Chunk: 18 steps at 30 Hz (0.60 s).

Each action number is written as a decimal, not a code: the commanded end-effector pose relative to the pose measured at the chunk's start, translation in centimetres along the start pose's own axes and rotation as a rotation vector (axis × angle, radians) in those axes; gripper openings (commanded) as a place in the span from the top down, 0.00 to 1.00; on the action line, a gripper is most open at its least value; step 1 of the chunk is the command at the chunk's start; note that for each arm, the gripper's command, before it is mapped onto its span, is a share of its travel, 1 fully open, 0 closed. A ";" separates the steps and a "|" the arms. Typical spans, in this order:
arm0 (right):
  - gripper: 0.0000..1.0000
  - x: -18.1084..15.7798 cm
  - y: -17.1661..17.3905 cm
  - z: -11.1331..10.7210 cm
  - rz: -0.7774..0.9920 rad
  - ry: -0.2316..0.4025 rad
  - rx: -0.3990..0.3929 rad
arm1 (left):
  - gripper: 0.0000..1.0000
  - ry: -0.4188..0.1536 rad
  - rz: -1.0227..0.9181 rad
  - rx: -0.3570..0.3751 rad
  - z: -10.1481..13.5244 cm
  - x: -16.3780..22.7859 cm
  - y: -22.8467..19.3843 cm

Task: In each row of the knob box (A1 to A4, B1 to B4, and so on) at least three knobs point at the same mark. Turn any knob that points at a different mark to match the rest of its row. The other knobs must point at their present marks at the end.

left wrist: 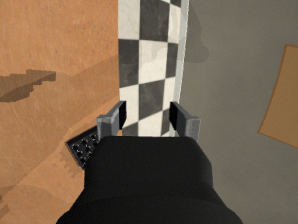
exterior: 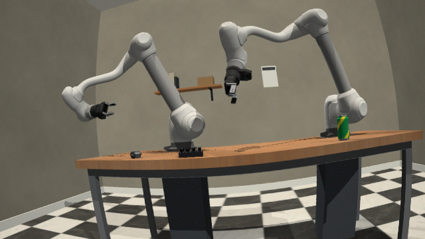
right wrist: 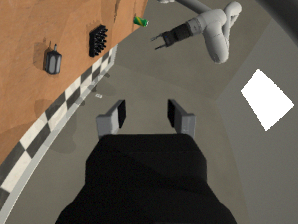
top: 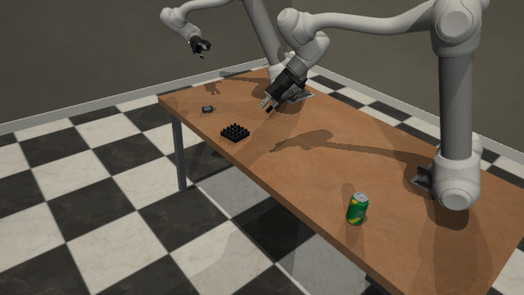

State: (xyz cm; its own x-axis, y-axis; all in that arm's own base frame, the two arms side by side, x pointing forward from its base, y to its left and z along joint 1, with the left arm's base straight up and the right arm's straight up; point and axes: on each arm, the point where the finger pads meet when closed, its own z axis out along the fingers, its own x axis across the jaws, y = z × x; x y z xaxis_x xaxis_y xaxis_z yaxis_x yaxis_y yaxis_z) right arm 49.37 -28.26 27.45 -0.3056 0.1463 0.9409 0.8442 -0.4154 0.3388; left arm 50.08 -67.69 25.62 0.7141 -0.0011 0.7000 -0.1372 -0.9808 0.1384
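Near ten o'clock from the top view's centre: the knob box (top: 232, 137) (exterior: 190, 153) (left wrist: 83, 148) (right wrist: 98, 41) sits on the brown surface (top: 286, 176) (exterior: 282, 145) (left wrist: 50, 40) (right wrist: 20, 95), knobs up.
Left fingers (top: 266, 107) (exterior: 233, 94): spread fully wide, nothing between them; they hang above the surface, between one and two o'clock from the box in the top view.
Right fingers (top: 205, 51) (exterior: 113, 109): fully open too, empty, around eleven o'clock from the box and well apart from it.
Knobs: neither arm touches one. Their pointers are too small to read, so which rows match, and which knob is odd, I cannot tell.
Progress: no turn is under way — whether any is finished cannot be told. Probably left to do: read each row, turn any odd knob, spare the rest.
Box lettering: no row letters or marks legible.
Can (top: 357, 211) (exterior: 342, 127) (right wrist: 141, 21): green with yellow bands, upright near four o'clock from the top view's centre — no brand name readable.
Small grey object (top: 207, 109) (exterior: 135, 155) (right wrist: 53, 61): between ten and eleven o'clock from the box, no label made out.
Wall sheet (exterior: 269, 78): white, dark band at twelve o'clock, no readable words.
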 end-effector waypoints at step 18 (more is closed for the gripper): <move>0.00 0.1 0.0 0.0 -0.001 0.000 0.000 | 0.00 -0.060 -0.325 0.395 8.5 8.8 -29.9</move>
State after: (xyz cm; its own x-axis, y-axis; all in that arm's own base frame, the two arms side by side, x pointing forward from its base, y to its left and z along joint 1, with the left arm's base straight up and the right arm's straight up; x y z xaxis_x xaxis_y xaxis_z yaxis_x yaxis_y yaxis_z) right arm 49.37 -28.26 27.45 -0.3056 0.1463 0.9409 0.8442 -0.4154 0.3388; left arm 64.76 -44.58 22.24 0.7220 0.2763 0.6343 0.2969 -0.9518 0.0767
